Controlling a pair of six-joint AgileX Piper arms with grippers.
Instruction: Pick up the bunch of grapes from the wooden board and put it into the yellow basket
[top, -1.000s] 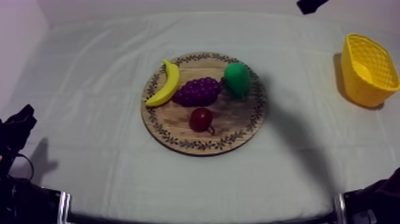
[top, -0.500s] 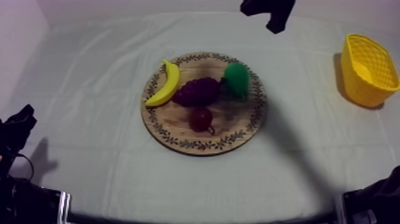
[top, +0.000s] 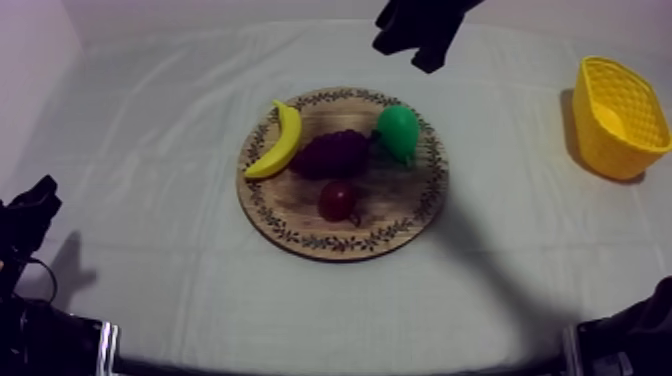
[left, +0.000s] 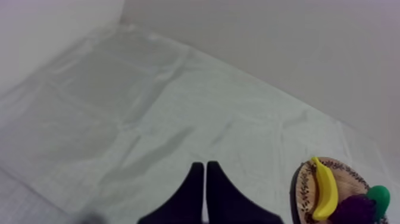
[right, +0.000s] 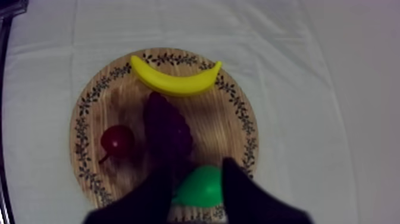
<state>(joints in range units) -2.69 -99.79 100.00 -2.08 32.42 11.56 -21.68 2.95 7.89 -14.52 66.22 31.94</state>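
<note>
Black fingers of my left pincer (left: 205, 164) lie pressed together in a narrow wedge, clenched on nothing, low over the grey-white cloth of the worktop (top: 150, 250) and well to the left of the round wooden board (top: 400, 215). On the board, the banana (top: 280, 140) lies along the left rim. Just beside it, near the middle, is the bunch of grapes (top: 330, 155). The small red fruit (top: 338, 200) sits on the near side of the grapes, and the green pear (top: 398, 130) is at their right. My right pincer (right: 199, 173) is released, its fingers (right: 232, 179) set apart and gripping nothing. In the right wrist view the pear shows between them and the grapes lie just past it. From above, this pincer hangs beyond the far rim of the board. The yellow basket (top: 615, 115) stands at the far right of the worktop, well apart from the board.
</note>
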